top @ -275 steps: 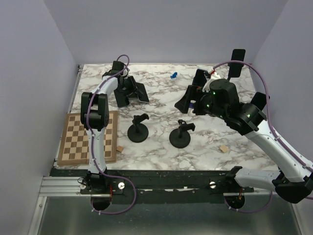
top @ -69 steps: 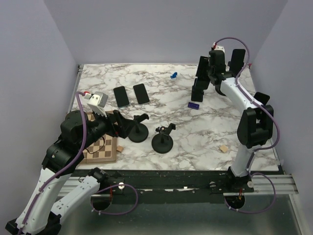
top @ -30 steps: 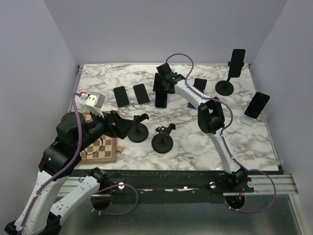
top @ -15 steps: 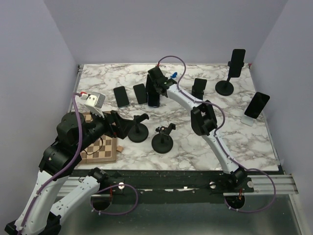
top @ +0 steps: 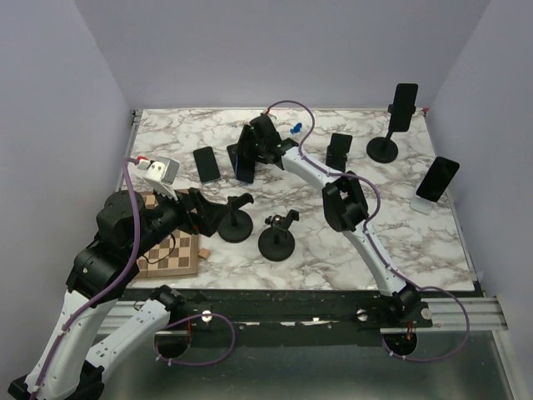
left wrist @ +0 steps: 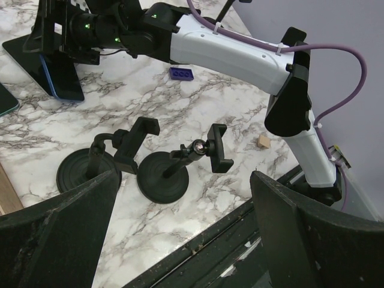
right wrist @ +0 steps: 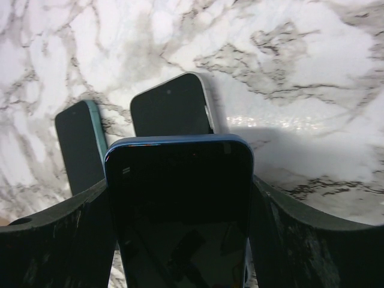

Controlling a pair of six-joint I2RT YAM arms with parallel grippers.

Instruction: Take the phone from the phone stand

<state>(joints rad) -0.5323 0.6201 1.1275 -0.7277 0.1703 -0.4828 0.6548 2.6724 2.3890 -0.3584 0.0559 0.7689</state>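
Table (top: 400, 225), marble. Left gripper (top: 202, 214) spread wide, holding nothing, near two empty stands (top: 235, 218). Right gripper (top: 252, 153) at far left-centre, clamped on blue phone (right wrist: 180, 204), off any stand, over two flat phones (right wrist: 171, 111).

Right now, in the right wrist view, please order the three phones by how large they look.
1. The blue-edged phone between the fingers: largest, but nearest the camera.
2-3. The silver-edged phone and the teal-edged phone, flat on the table: both partly hidden, the silver-edged one looking larger.
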